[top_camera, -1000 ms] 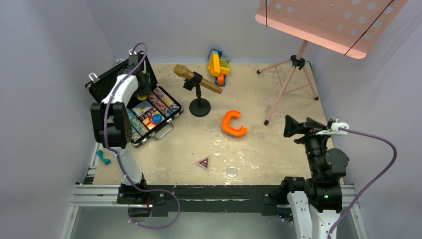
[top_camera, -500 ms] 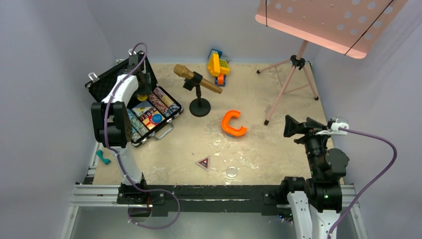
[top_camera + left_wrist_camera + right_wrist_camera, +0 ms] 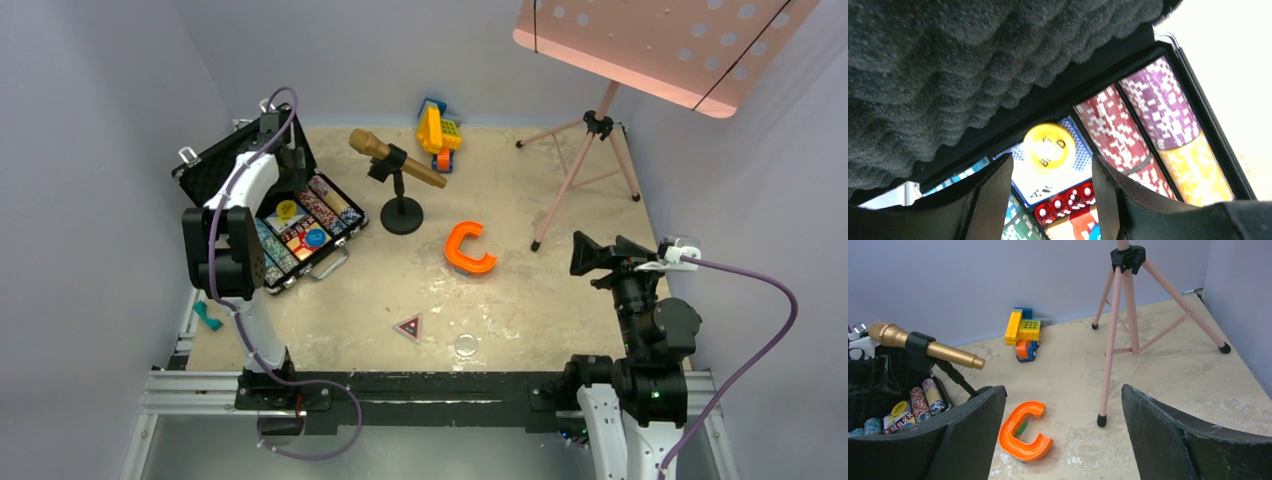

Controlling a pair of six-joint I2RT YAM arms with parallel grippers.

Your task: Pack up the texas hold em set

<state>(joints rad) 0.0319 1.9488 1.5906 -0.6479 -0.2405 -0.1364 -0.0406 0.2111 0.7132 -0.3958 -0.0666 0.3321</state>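
The black case [image 3: 213,166] lies open at the far left with chip rows [image 3: 328,203], card decks and a blue button [image 3: 316,238] inside. My left gripper [image 3: 289,163] is open and empty, just above the case near its foam lid. In the left wrist view my left gripper [image 3: 1052,165] hangs over a yellow button [image 3: 1050,147] lying on a card deck [image 3: 1030,184], beside red dice [image 3: 1065,205] and chip rows [image 3: 1128,125]. The yellow button [image 3: 286,209] rests free in the case. The triangular button [image 3: 407,326] lies on the table near the front. My right gripper [image 3: 590,252] is open and empty, raised at the right.
A gold microphone on a black stand [image 3: 400,170] stands right of the case. An orange C-shaped piece [image 3: 468,249] lies mid-table, also in the right wrist view [image 3: 1025,436]. A yellow toy [image 3: 437,131] sits at the back, a pink tripod [image 3: 585,165] at the right, a clear disc [image 3: 466,345] near the front.
The yellow button has left my left gripper and now lies on the card deck in the case. The left gripper has opened. The right arm has not moved.
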